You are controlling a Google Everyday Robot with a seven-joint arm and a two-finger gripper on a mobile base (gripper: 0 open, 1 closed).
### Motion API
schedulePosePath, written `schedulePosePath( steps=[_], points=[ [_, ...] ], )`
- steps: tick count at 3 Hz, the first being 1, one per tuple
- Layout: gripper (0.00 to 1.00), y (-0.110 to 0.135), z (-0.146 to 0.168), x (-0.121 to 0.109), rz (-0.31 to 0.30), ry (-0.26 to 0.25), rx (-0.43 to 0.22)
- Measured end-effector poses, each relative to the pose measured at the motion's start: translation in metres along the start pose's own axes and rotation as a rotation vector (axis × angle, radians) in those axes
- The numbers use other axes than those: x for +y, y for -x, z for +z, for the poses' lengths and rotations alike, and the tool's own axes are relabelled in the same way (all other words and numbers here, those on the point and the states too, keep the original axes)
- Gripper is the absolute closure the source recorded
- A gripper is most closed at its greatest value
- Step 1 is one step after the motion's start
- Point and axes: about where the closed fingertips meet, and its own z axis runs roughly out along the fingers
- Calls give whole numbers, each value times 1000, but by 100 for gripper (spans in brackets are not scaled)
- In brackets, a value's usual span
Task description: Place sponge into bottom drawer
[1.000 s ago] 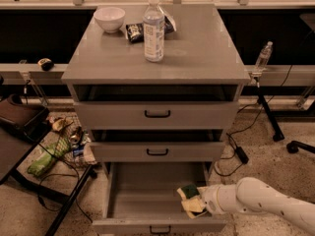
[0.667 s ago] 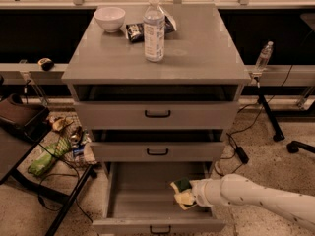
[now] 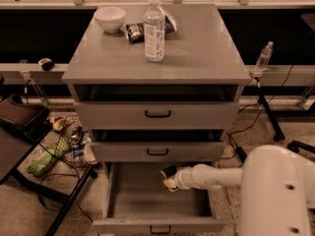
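Three-drawer cabinet: the grey box-shaped cabinet fills the centre of the frame, with only its lowest drawer pulled out.
Arm: the white tubular robot arm enters from the lower right and reaches left over the open drawer's right wall. If it sinks or swings, it could catch that wall and shove the drawer askew or partly shut.
Bottom drawer: the wide shallow grey tray with a small black handle, the bottom drawer, lies open at lower centre with its floor bare. A push on it during withdrawal is the main hazard.
Middle drawer: the closed grey middle drawer hangs directly above the working point. A straight upward retreat would likely strike its lower edge.
Worktop: the clear plastic water bottle stands at upper centre, well apart from the arm. Only a hard knock to the cabinet could topple it.
End effector: the end effector sits inside the drawer's rear right part, just below the middle drawer front, and appears clenched on the sponge.
Sponge: the small rectangular sponge, dark green over pale yellow, is at the arm's tip, above the drawer's rear right. Whether it touches the floor I cannot tell. Being soft, it may cling on release and ride back out.
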Motion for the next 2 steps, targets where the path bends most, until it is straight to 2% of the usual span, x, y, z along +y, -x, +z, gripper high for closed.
schedulePosePath(
  steps=[1, 2],
  points=[
    [100, -1, 62, -1, -29, 22, 30],
    [100, -17, 109, 6, -28, 69, 61]
  ],
)
